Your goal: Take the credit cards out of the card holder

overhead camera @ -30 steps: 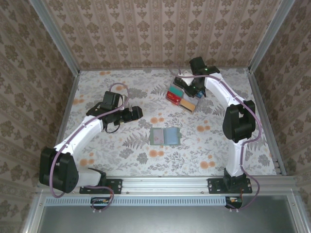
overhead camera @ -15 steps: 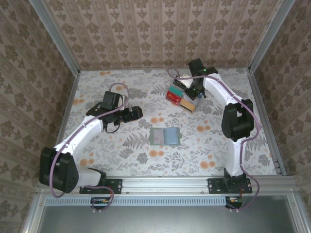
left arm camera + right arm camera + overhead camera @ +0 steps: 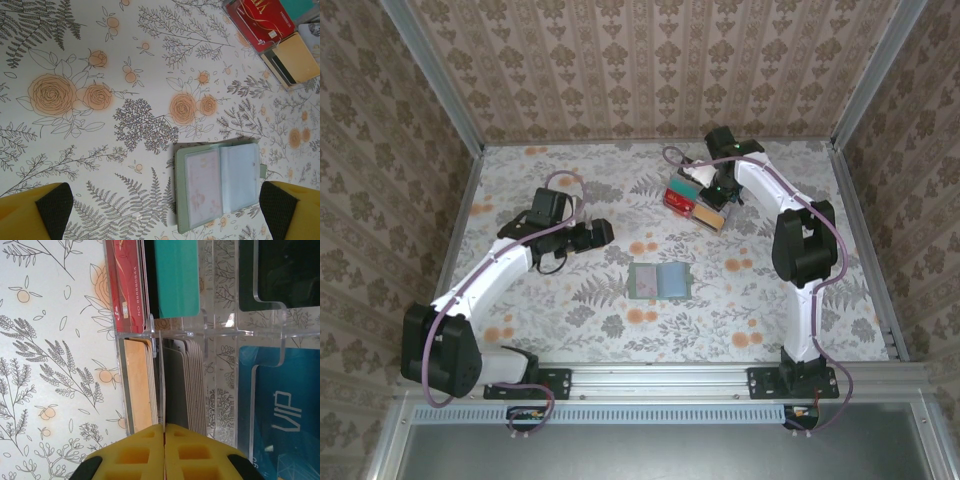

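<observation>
Right wrist shows right pincer pressed together by the credit cards; left pincer gapes above card holder.

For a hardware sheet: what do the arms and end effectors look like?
The left arm and right arm have white links, black joint housings and black bases, each trailed by a looping mauve cable. The left end effector has yellow fingers with black textured pads; the right end effector is yellow with moulded square recesses.
</observation>
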`<act>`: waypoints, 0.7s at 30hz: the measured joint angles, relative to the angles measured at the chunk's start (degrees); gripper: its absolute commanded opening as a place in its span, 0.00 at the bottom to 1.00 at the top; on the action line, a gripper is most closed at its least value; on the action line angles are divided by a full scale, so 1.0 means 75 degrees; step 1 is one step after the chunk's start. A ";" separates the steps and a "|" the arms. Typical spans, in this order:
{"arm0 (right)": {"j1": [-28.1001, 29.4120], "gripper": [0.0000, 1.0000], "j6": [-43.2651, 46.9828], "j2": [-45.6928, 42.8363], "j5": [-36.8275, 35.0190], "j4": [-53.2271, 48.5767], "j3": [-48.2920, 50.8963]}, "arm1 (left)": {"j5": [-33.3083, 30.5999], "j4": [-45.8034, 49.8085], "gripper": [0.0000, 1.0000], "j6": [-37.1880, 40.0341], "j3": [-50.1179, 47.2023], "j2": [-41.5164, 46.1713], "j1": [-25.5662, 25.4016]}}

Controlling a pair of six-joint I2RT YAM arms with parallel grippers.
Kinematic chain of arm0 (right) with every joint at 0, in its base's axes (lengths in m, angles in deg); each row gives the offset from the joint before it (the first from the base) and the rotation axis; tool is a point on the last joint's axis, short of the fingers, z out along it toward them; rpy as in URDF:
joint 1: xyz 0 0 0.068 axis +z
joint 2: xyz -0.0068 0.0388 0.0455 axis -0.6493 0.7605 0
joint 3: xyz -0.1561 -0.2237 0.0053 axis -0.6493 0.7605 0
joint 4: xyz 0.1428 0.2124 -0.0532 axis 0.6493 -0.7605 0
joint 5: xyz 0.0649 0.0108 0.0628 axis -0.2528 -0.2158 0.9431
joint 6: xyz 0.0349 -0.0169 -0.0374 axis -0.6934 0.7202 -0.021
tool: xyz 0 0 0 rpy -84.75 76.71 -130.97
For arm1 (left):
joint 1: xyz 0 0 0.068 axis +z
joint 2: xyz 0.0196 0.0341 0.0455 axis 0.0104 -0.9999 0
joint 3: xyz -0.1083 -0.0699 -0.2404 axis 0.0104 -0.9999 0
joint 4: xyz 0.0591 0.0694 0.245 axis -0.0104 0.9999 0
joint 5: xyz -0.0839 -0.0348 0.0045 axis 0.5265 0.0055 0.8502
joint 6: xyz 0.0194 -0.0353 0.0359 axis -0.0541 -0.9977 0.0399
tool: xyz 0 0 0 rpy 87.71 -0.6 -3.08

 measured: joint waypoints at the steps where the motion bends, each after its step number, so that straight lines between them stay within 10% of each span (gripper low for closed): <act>1: 0.0000 0.09 0.0000 0.0003 -0.0020 -0.0003 -0.0009 | 0.0000 0.0000 1.00 0.0000 0.0000 0.0000 0.0000; 21: 0.0000 0.05 0.0181 0.0000 -0.0175 -0.0463 -0.0242 | 0.0023 0.0000 1.00 -0.0003 -0.0003 0.0000 0.0000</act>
